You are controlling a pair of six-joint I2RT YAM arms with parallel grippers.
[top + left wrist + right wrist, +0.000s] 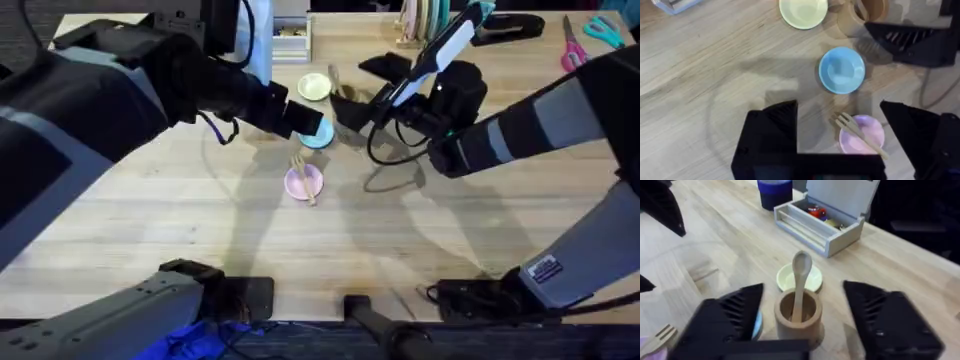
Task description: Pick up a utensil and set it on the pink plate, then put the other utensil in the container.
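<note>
Hovering with its black fingers spread and empty, the right gripper (802, 325) framed the container (798, 315), the tan cup sitting just beyond its fingertips. The other utensil (800, 282) stood inside that cup, handle down and rounded bowl up, leaning against the wall. By the look of it the spoon was light, stiff wood, easily tipped; a hold low on the flat handle would have steadied it better than one on the smooth bowl. The cup itself looked light enough to slide or topple if bumped. Behind it lay the pale yellow plate (799, 278), and farther off an open grey box (825, 222) and a purple cup (775, 191).

The left gripper (840, 127) likewise hung open and empty over the pink plate (862, 135), where the utensil (860, 134) lay slantwise, tines poking past the rim. Thin and dry, the fork would have taken a pinch best across mid-handle. The light blue plate (841, 70) sat just beyond.

From overhead, the left arm reached in from the left across the table (200, 230), and the right arm stretched inward from the right, wrist pitched down toward the cup. Both placements appeared done.
</note>
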